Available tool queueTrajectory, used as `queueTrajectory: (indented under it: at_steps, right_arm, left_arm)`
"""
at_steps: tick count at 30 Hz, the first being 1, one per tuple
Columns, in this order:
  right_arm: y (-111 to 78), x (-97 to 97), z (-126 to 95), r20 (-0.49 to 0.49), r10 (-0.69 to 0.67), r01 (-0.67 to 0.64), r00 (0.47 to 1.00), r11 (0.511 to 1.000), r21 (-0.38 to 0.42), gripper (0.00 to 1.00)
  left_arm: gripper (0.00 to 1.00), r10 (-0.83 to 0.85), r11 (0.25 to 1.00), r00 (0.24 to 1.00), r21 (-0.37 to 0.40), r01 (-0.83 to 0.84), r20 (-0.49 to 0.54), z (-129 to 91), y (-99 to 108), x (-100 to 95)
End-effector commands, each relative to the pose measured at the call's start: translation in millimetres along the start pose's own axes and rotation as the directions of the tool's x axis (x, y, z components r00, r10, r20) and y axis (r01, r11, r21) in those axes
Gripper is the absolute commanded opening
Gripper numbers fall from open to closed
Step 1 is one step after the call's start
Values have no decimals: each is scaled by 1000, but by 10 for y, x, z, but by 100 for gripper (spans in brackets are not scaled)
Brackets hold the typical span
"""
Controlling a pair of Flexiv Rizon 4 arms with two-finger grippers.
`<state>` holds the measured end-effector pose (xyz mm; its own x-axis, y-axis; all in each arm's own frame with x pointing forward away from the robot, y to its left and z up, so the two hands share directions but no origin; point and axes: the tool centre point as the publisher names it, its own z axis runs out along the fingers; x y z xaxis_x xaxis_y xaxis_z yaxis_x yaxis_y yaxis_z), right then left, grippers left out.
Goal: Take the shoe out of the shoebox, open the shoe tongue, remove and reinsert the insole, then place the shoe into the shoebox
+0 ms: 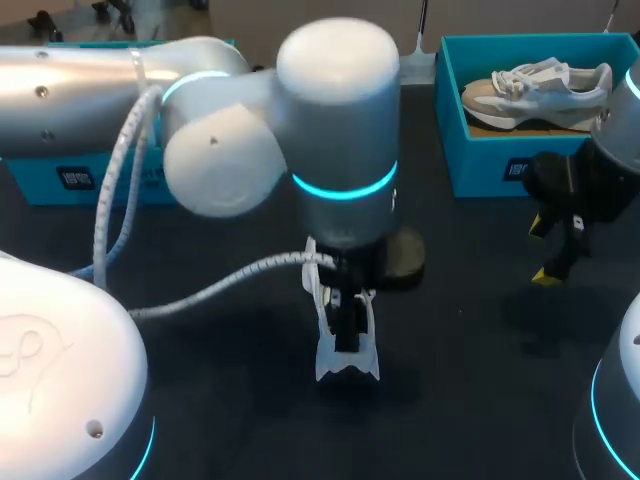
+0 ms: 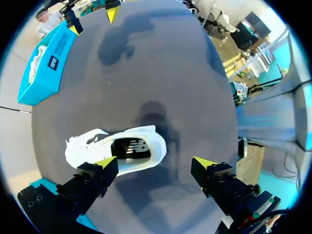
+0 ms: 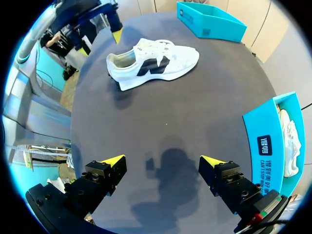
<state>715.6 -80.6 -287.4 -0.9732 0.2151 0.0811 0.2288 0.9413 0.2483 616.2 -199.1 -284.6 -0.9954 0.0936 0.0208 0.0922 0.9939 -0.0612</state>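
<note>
Shoe (image 2: 117,151) stood on its sole on the worktop (image 2: 161,73), just under my left arm's fingers (image 2: 97,175), which were spread wide and empty. It sat against one fingertip rather than midway, with its long axis running roughly from finger to finger, not across, and its opening faced up. The right arm's fingers (image 3: 105,175), also wide and empty, hung well apart from it, near the shoebox (image 1: 500,165). The left arm was the nearer.

Head camera looks down from behind; both wrist cameras, closer, share the tabletop shoe (image 2: 152,146) (image 3: 165,61).
</note>
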Motion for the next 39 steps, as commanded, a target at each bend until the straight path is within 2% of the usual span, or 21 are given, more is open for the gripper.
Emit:
queueTrajectory:
  at_steps: [1,11,17,23,30,39]
  right_arm:
    - [-3,5,4,2,0,0,1000,1000,2,100]
    - [-3,5,4,2,0,0,1000,1000,2,100]
    - [-3,5,4,2,0,0,1000,1000,2,100]
    - [-3,5,4,2,0,0,1000,1000,2,100]
    - [-3,5,4,2,0,0,1000,1000,2,100]
    - [-3,5,4,2,0,0,1000,1000,2,100]
  left_arm:
    - [100,-24,1000,1000,-15,24,12,157,-59,21]
    - [100,-99,995,995,-23,98,-25,451,-65,-50]
    - [100,-124,992,992,-29,123,-35,590,-84,46]
    - [100,-190,981,982,-29,190,6,734,-73,163]
    - [100,-211,977,977,-26,211,13,916,-74,137]
    - [100,-225,974,974,-33,226,19,1043,-79,66]
